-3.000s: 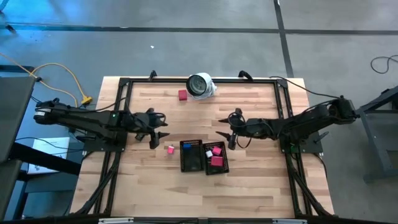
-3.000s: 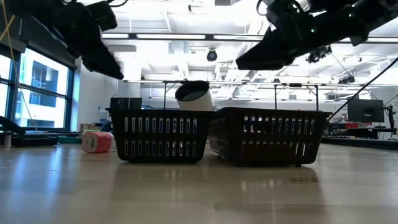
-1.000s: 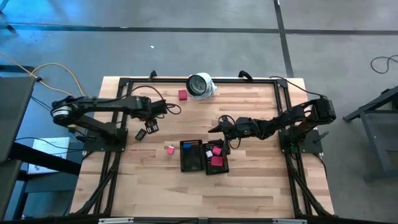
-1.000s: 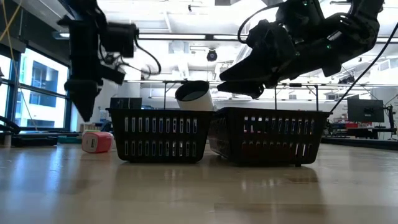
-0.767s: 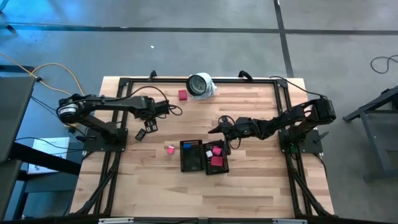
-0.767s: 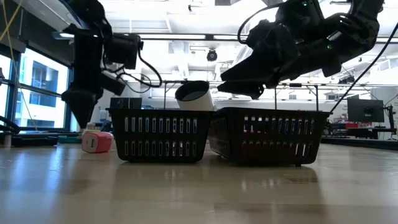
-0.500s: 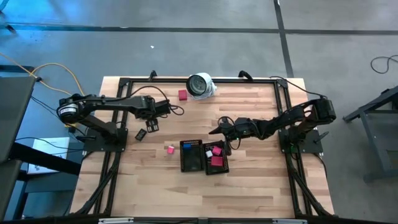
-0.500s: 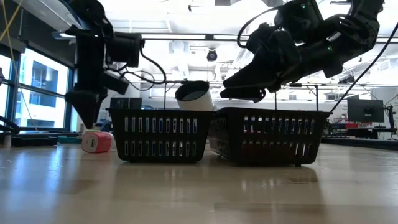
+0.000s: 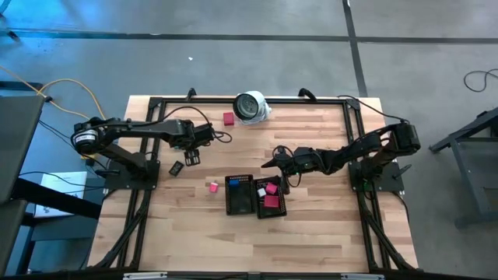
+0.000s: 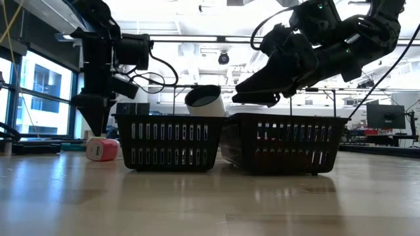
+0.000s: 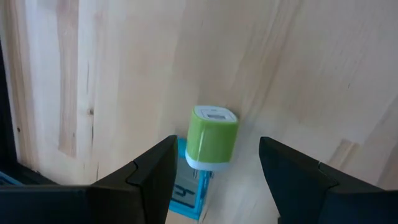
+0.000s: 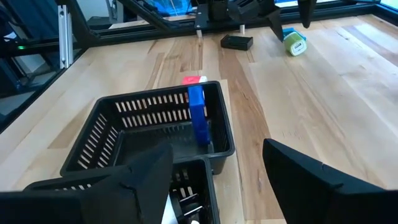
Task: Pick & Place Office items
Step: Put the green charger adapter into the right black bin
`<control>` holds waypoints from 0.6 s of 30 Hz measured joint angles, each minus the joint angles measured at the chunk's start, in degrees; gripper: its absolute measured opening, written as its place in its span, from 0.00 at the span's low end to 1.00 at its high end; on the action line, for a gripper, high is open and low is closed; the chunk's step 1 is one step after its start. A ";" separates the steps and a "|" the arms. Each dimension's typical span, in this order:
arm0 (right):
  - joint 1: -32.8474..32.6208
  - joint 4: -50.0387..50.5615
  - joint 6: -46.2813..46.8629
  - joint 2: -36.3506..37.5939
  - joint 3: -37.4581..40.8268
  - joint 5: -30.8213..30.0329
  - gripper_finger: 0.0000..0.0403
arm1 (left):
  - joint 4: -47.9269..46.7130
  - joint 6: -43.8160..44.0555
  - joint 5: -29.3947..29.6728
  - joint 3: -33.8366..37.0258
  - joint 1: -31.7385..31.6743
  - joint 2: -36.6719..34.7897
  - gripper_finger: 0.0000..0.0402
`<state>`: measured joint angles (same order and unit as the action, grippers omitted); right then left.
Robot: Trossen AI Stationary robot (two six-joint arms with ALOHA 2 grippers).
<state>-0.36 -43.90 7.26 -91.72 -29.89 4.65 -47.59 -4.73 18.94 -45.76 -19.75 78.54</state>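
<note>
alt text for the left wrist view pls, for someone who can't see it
A small green piece with a white end lies on the pale wooden table, framed between the left gripper's two open dark fingers. A flat blue piece lies against it, partly hidden behind one finger.

You have two black mesh trays [image 9: 240, 194] [image 9: 270, 197], one round white-and-grey object [image 9: 250, 106], one green piece [image 11: 212, 137], two blue pieces [image 12: 196, 114] [image 11: 188, 190] and four pink or red pieces [image 9: 228, 119] [image 9: 213, 187] [image 9: 271, 187] [image 9: 270, 201].
</note>
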 joint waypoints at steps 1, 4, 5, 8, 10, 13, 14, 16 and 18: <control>0.00 0.00 -0.01 0.00 0.00 -0.01 0.59 | 0.33 0.00 -0.06 0.00 -0.10 0.00 0.54; 0.00 0.00 0.01 0.00 0.00 0.02 0.59 | 0.78 0.00 -0.13 0.00 -0.50 0.01 0.54; 0.00 0.00 0.01 0.00 0.00 0.14 0.59 | 0.77 0.00 -0.13 0.00 -0.52 0.11 0.54; 0.00 0.00 -0.01 0.00 0.00 0.24 0.59 | 0.74 0.02 -0.14 0.00 -0.52 1.27 0.54; 0.00 -0.01 0.00 0.00 0.00 0.24 0.59 | 0.74 0.04 -0.13 0.00 -0.52 2.60 0.54; 0.00 -0.02 0.01 0.00 0.00 0.24 0.59 | 0.74 0.07 -0.13 0.00 -0.52 5.02 0.54; 0.00 -0.02 0.01 0.00 0.00 0.24 0.59 | 0.74 0.07 -0.09 0.00 -0.55 5.80 0.54; 0.00 -0.02 0.01 0.00 0.00 0.32 0.59 | 0.73 -0.10 0.47 0.00 -0.66 7.38 0.54; 0.00 -0.02 0.01 0.00 0.00 0.37 0.59 | 0.77 -0.23 0.97 0.00 -0.99 8.84 0.54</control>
<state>-0.36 -43.92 7.27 -91.72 -29.89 5.02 -46.83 -4.97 19.91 -45.76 -20.74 87.38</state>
